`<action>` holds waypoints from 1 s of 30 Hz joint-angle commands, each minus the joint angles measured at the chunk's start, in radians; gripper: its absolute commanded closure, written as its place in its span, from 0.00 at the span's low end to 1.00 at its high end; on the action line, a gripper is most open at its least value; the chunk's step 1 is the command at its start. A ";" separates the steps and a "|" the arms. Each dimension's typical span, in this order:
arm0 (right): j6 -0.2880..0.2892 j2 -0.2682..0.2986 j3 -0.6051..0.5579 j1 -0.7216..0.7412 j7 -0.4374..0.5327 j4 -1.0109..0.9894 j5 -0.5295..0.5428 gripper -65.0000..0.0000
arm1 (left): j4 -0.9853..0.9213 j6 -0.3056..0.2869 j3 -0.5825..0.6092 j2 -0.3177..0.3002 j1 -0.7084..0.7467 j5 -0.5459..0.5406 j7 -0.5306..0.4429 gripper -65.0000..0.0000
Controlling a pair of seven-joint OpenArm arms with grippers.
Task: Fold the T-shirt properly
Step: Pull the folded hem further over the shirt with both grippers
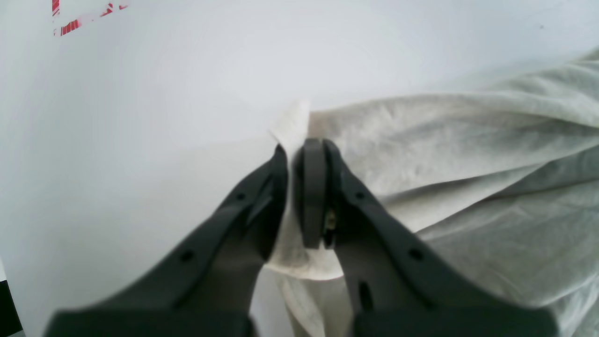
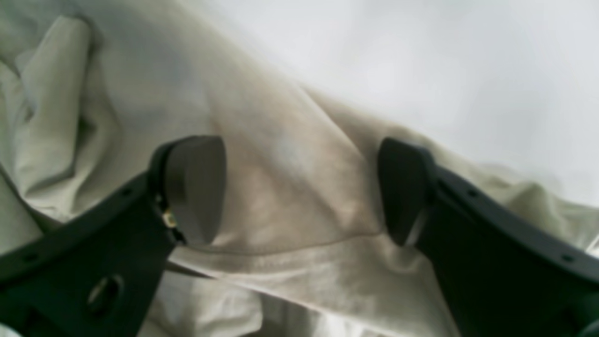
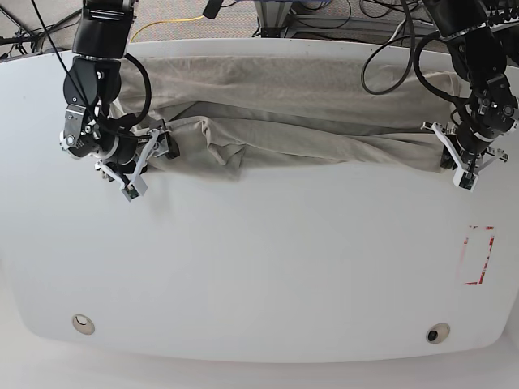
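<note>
Left gripper [image 1: 299, 154] clamped on T-shirt [image 3: 308, 105] edge; right gripper [image 2: 302, 187] jaws apart over cloth; no readable writing

So the left gripper [image 1: 299, 154] is clamped tight on a corner of the T-shirt [image 1: 458, 154], jaws basically together with a thin bit of beige fabric pinched between them. A little tip of cloth pokes out just past the fingertips [image 1: 312, 187]. The rest of the shirt trails off to the gripper's right in soft wrinkly folds, some hanging below the jaws too. White table [image 1: 140, 117] off to the left, with a red mark [image 1: 79, 21] far up in that corner.
</note>
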 commanded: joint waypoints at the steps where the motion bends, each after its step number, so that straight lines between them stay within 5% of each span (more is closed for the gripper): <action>1: 0.002 0.015 0.002 0.022 0.024 0.018 0.015 0.28 | 0.015 0.002 -0.005 -0.016 -0.013 -0.007 -0.018 0.97; 4: 0.002 0.014 0.002 0.024 0.026 0.018 0.015 0.37 | 0.015 0.002 -0.005 -0.016 -0.013 -0.007 -0.018 0.97; 11: 0.002 0.014 0.002 0.025 0.026 0.018 0.015 1.00 | 0.015 0.002 -0.003 -0.016 -0.013 -0.007 -0.018 0.97; 22: 0.002 0.015 0.010 -0.010 0.012 0.143 0.018 1.00 | 0.013 0.002 -0.003 -0.016 -0.013 -0.007 -0.018 0.97; 30: 0.002 -0.026 0.106 -0.096 -0.159 0.404 0.024 1.00 | 0.030 0.002 -0.003 -0.013 -0.013 -0.012 -0.018 0.98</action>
